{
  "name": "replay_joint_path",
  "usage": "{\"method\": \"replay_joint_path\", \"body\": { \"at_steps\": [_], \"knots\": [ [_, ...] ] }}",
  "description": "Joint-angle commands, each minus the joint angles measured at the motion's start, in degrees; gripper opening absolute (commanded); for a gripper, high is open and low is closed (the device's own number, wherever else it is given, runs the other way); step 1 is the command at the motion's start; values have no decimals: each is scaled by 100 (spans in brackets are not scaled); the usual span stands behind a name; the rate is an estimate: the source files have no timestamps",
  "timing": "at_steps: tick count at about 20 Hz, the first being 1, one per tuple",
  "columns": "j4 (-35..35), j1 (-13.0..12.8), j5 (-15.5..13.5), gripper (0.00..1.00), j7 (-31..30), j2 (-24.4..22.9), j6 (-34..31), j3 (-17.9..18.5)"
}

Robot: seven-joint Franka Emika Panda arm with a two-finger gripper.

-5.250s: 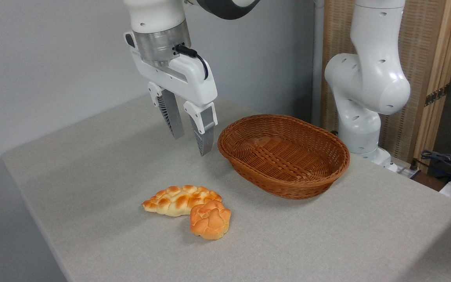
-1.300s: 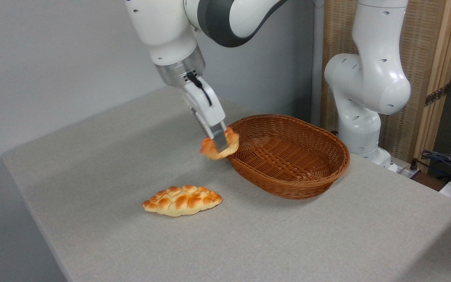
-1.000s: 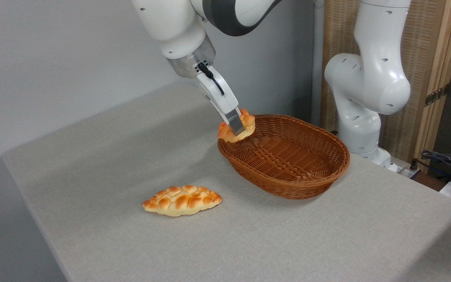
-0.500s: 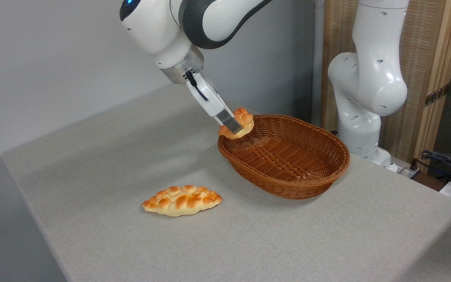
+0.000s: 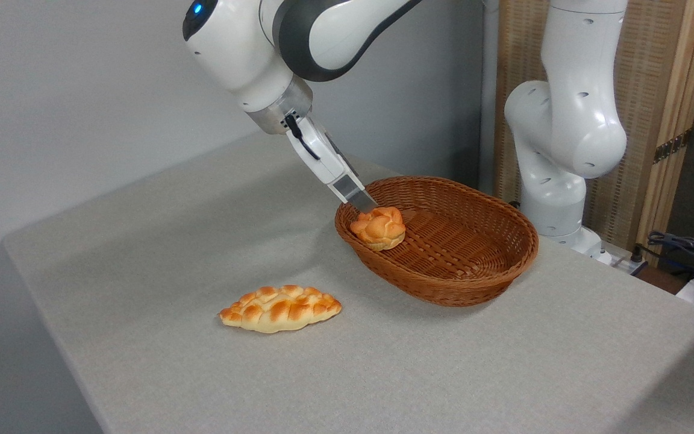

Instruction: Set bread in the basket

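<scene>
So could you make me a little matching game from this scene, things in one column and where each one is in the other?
Things:
1. bun
2. braided loaf
3. basket
4. gripper

Places:
a. lying on the table, left of the basket
b. standing on the table near the robot's base
c. inside the basket, at its left end
d. just above the basket's left rim

Pairs: 1-c, 2-a, 3-b, 4-d

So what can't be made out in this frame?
- Gripper: only one finger shows side-on, so open or shut is unclear.
- Bun in the basket: its underside is hidden by the near wall, and contact with the fingertip is unclear.
- Arm: cut off by the top edge.
- Cables, far right: too small.
</scene>
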Motion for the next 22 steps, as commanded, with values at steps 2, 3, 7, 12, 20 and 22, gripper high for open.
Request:
{"method": "replay_joint_path", "body": {
  "at_steps": [2, 3, 7, 12, 20, 22],
  "knots": [
    [80, -16, 17, 100, 92, -37, 250, 88],
    [98, -7, 17, 100, 92, -55, 513, 114],
    [308, 98, 26, 100, 22, -64, 1375, 210],
    [607, 133, 429, 100, -48, -55, 1983, 667],
    [1082, 133, 861, 100, -1270, 156, 2201, 1037],
    [1082, 133, 747, 100, -1419, 165, 2527, 1046]
  ]
}}
